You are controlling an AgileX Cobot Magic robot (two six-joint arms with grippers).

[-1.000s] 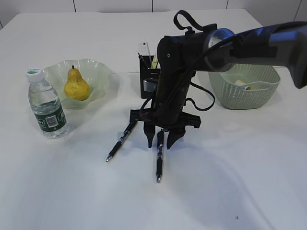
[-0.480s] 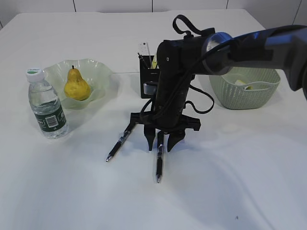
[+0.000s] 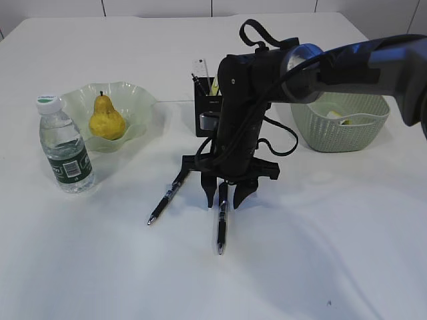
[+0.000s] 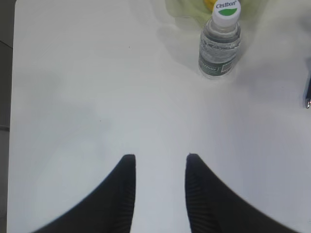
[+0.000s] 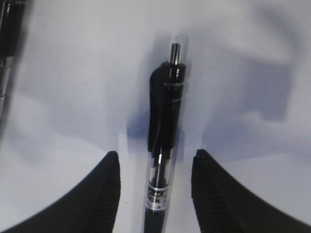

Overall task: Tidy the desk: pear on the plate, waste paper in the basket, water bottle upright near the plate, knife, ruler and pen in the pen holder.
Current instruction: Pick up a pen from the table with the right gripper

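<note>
Exterior view: right hand (image 3: 225,197) hangs spread over a black pen (image 3: 221,224) lying on the white worktop (image 3: 320,253), at 6 o'clock from the pen holder (image 3: 207,107).

Left wrist view: left hand (image 4: 158,167) part open, empty; water bottle (image 4: 219,41) at 1 o'clock.

Right wrist view: pen lies between the fingers (image 5: 104,182), untouched. It looks light, stiff and slippery; pinch mid-barrel.

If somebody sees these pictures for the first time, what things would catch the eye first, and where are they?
First comes the black right gripper, reaching down at the centre of the desk with its open jaws on either side of a black pen that lies flat. Next is the yellow pear, sitting in the pale green plate at the back left, with the water bottle standing upright just in front of it.
</note>
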